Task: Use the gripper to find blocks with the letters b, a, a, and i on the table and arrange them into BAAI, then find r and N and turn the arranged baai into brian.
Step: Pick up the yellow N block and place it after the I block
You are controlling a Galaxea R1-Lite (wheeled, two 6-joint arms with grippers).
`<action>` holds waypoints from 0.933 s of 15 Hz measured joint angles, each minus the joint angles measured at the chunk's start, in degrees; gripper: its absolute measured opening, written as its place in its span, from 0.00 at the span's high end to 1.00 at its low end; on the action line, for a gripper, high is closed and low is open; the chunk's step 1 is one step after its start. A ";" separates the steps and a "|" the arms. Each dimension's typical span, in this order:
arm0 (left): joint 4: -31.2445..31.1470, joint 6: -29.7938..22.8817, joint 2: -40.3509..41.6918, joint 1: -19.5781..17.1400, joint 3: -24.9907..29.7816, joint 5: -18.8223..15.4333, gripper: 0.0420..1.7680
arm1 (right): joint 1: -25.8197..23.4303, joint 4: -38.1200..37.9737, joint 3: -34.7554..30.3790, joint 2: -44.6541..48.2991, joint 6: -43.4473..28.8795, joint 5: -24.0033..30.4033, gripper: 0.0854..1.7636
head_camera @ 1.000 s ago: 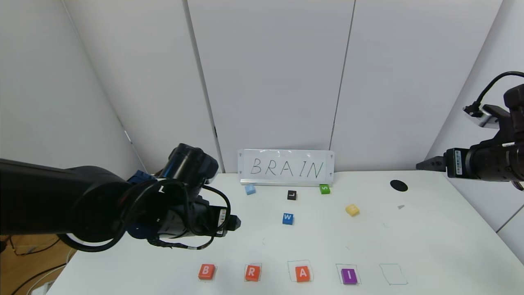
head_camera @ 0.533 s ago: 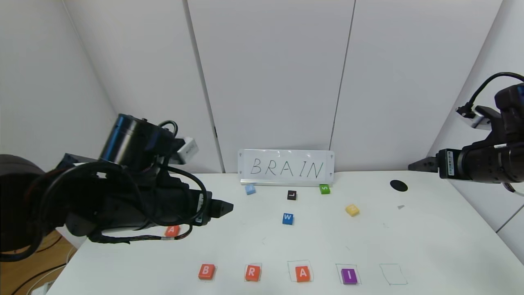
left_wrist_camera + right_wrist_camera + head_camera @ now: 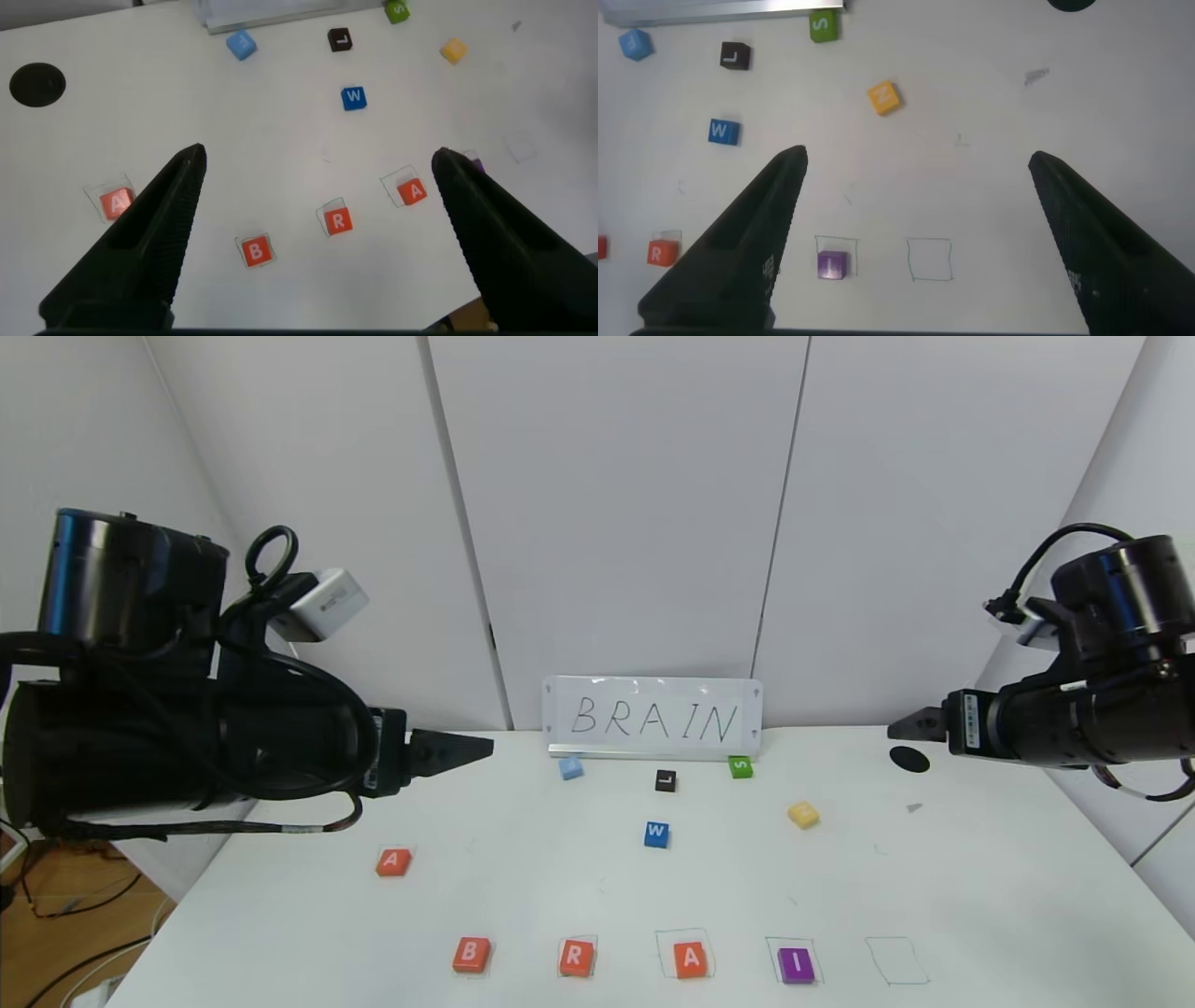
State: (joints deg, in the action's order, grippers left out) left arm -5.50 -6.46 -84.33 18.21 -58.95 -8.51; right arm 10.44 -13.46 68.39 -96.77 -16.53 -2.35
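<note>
In the head view a row stands at the front of the table (image 3: 980, 896): orange B (image 3: 471, 954), orange R (image 3: 576, 957), orange A (image 3: 690, 959) and purple I (image 3: 795, 964), with an empty pencilled square (image 3: 896, 959) to the right. A second orange A (image 3: 393, 861) lies alone at the left. The pale-yellow N (image 3: 803, 815) lies right of centre. My left gripper (image 3: 467, 747) is open and empty, high over the back left. My right gripper (image 3: 910, 726) is open and empty, high over the back right. The right wrist view shows N (image 3: 884, 97), I (image 3: 832, 265) and the empty square (image 3: 930, 259).
A white sign reading BRAIN (image 3: 652, 717) stands at the back. In front of it lie a light-blue tile (image 3: 570, 767), a black L tile (image 3: 665, 780), a green S tile (image 3: 740, 766) and a blue W tile (image 3: 656, 834). A black hole (image 3: 909, 759) is at the back right.
My left arm has risen and drawn back to the left, uncovering the lone A tile. My right gripper has moved a little to the left over the table's edge.
</note>
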 joint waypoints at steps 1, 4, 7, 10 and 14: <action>0.55 0.04 -0.37 -1.62 0.00 -1.34 0.03 | 1.02 0.02 0.35 -1.19 -1.72 -0.90 0.03; 2.00 0.15 -2.11 -4.39 -0.37 -2.05 0.03 | 4.23 -0.24 2.63 -6.38 -8.02 -3.63 0.03; 2.16 1.00 -3.27 -5.27 -0.37 -2.08 0.03 | 6.27 -1.05 6.30 -13.15 -14.14 -7.35 0.03; 2.17 1.13 -4.00 -5.49 -0.30 -2.05 0.03 | 7.51 -7.53 13.58 -19.74 -22.58 -8.97 0.03; 2.17 1.22 -4.44 -5.60 -0.30 -2.05 0.03 | 8.55 -23.08 29.29 -27.51 -35.55 -9.13 0.03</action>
State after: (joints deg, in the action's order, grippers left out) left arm -3.33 -5.24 -88.77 12.62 -59.26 -10.56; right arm 18.98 -36.54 97.68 -124.28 -52.08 -11.48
